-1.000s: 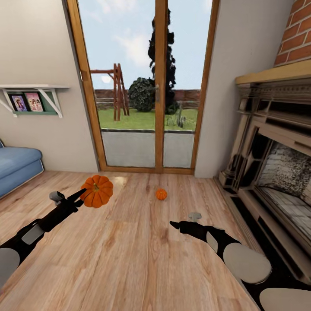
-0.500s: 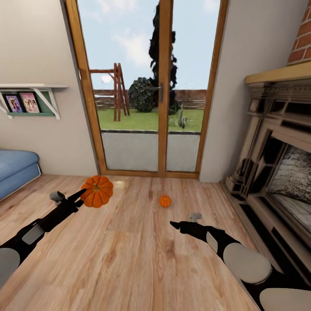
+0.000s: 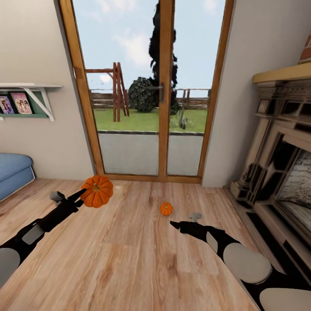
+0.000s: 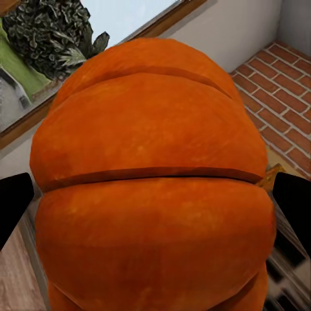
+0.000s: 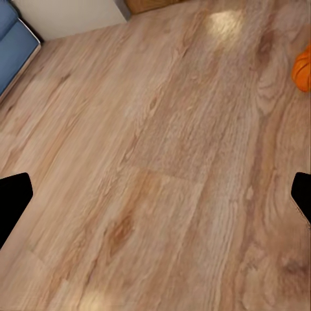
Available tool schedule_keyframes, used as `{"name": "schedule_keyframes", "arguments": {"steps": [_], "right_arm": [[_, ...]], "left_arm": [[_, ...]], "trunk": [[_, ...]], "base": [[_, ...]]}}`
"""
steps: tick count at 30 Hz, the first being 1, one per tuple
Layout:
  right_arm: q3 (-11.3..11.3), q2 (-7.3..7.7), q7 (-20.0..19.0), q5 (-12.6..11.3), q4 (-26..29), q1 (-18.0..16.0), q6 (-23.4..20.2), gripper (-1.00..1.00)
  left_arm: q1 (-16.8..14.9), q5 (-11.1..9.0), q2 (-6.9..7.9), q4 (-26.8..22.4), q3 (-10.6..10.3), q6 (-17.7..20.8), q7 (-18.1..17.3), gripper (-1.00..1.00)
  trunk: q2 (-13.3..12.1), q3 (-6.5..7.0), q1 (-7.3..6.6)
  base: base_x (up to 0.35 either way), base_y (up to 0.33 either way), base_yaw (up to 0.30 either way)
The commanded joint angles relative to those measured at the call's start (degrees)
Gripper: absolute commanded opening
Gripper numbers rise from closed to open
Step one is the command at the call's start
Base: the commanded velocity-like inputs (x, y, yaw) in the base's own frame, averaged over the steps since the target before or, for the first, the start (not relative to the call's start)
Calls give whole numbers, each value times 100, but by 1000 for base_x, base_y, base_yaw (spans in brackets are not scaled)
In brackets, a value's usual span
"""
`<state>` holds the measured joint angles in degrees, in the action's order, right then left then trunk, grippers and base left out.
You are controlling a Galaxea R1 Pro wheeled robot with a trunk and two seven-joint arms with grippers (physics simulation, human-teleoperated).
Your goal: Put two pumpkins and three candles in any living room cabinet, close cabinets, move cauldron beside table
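Observation:
My left gripper (image 3: 84,192) is shut on an orange ribbed pumpkin (image 3: 97,191) and holds it above the wooden floor at the left. The same pumpkin (image 4: 152,188) bulges between the two black fingertips (image 4: 14,202) in the left wrist view. A second, smaller-looking pumpkin (image 3: 166,209) rests on the floor near the glass door, a little beyond and left of my right gripper (image 3: 173,224). That gripper (image 5: 155,197) hovers over bare floorboards, open, with nothing between its fingers, and the floor pumpkin (image 5: 302,67) sits off to one side of it.
A wood-framed glass door (image 3: 162,90) to a garden is straight ahead. The brick-and-stone fireplace (image 3: 280,164) lines the right wall, its hearth edge running along the floor. A blue sofa (image 3: 13,170) and a wall shelf (image 3: 26,93) with pictures are at the left.
The camera has advanced toward the door: the floor pumpkin looks nearer, and the fireplace and shelf have slid outward. Both arms keep their pose, the left still holding its pumpkin.

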<state>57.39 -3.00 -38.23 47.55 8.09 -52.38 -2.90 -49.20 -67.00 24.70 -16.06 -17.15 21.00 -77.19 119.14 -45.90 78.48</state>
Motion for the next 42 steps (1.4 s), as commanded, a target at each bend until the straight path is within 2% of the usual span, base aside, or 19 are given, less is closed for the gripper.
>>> {"name": "schedule_keyframes", "arguments": {"steps": [1, 13, 42], "right_arm": [[0, 0, 0, 0, 0, 2, 0, 100], [0, 1, 0, 0, 0, 3, 3, 100], [0, 1, 4, 0, 0, 0, 1, 100]], "left_arm": [[-2, -6, 0, -3, 33, 1, -3, -100], [2, -6, 0, -3, 37, -7, -26, -100], [7, -10, 0, -3, 34, -17, -41, -100]], "trunk": [[0, 0, 0], [0, 0, 0], [0, 0, 0]], "base": [[329, 0, 0], [281, 0, 0], [5, 0, 0]]}}
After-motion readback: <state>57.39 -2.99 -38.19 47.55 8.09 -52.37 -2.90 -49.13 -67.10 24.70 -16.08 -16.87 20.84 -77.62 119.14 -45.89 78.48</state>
